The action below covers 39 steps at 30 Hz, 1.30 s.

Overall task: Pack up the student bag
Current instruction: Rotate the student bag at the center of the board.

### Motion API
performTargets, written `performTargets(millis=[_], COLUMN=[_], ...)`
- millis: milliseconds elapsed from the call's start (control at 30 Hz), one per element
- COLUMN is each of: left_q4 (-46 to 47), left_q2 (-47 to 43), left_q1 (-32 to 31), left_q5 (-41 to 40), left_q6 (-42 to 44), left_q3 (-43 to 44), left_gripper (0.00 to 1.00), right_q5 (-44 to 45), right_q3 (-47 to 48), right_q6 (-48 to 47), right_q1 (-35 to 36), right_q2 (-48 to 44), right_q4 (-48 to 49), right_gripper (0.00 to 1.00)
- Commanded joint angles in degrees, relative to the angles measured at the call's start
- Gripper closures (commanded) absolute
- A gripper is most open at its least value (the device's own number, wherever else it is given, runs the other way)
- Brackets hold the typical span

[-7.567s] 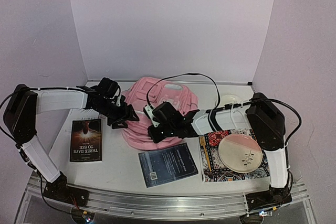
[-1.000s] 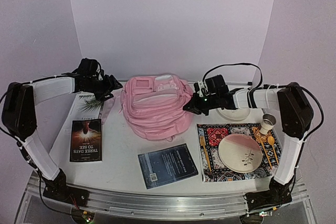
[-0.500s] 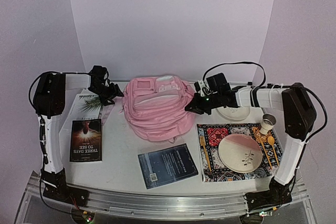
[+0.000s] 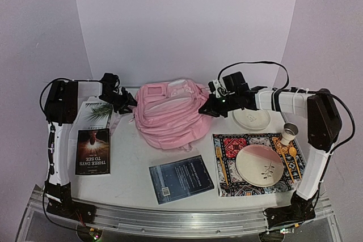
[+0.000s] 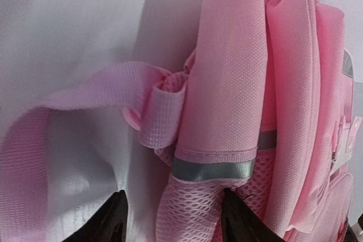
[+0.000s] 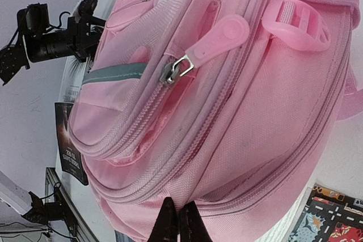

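the left gripper (image 4: 131, 102) has edged in to the student bag (image 4: 167, 118) since a moment ago, jaws apart astride its mesh strap (image 5: 190, 213). the right gripper (image 4: 206, 111) stays closed at the bag's right side. the bag sits mid-back on a white table (image 4: 130, 160), with lilac walls (image 4: 187, 21) around.

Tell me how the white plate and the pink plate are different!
The white plate has a small faint design at its centre, but the pink plate is half pink and half cream with a leafy sprig drawn on it. The white plate sits straight on the table, while the pink plate lies on the patterned mat. The white plate is farther back; the pink plate is nearer the front. Both are round, empty and right side up.
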Motion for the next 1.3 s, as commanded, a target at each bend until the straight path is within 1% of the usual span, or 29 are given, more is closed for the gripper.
performTargets(millis=[0,133,167,333,467,633,733,833,900,967,1067,1100,1167,1200,1267], left_q4=[-0.6,-0.1,0.0,0.4,0.6,1.4,5.1,8.9,11.1,12.8,14.1,14.4,15.1,15.2,15.8], left_q2=[-0.8,-6.0,-8.0,-18.6,-26.1,-33.4,-38.4,-43.4,-45.5,-46.6,-46.7,-46.3,-45.6,-45.3,-44.9], left_q1=[-1.4,-1.5,-1.5,-1.7,-2.4,-6.4,-8.7,-10.8,-11.6,-11.8,-11.9,-11.9,-12.0,-12.0,-12.2], left_q5=[5.4,5.4,5.0,3.3,2.8,1.2,0.1,-2.5,-3.7,-5.5,-7.1,-7.4,-7.9,-8.3,-9.0], left_q6=[1.1,1.6,1.4,-1.0,-3.5,-5.6,-9.1,-12.7,-14.9,-16.6,-18.1,-18.6,-19.3,-19.8,-20.9], left_q3=[1.5,-2.2,-3.4,-9.2,-15.2,-24.4,-31.4,-36.1,-38.4,-40.3,-41.1,-41.0,-40.7,-40.7,-40.8], left_gripper=[0.59,0.95,0.99,1.00,1.00,1.00,1.00,1.00,1.00,1.00,1.00,1.00,1.00,1.00,1.00], right_q5=[-0.5,2.7,3.5,9.4,12.0,14.0,14.5,14.9,14.6,14.4,15.1,15.6,16.2,16.4,16.2], right_q3=[6.2,10.0,11.2,16.6,22.1,26.9,28.5,30.9,33.3,35.5,37.1,36.8,34.4,32.3,27.8], right_q6=[-3.0,-5.5,-6.1,-8.4,-10.0,-12.2,-12.6,-12.8,-12.9,-13.0,-13.1,-13.2,-13.1,-12.9,-11.9], right_q1=[0.2,0.0,-0.2,-2.1,-3.7,-4.1,-4.1,-4.0,-4.1,-4.1,-4.1,-4.1,-4.0,-4.1,-4.0], right_q2=[-0.2,0.9,1.1,2.5,5.5,10.4,13.6,16.8,19.0,21.1,21.5,20.9,17.8,16.1,11.4], right_q4=[2.5,0.1,-0.4,-2.4,-4.2,-5.5,-5.6,-5.6,-5.7,-6.3,-7.5,-8.1,-8.7,-8.8,-9.0], right_gripper=[1.00,1.00,1.00,1.00,1.00,1.00,1.00,0.99,0.95,0.87,0.69,0.63,0.48,0.43,0.37])
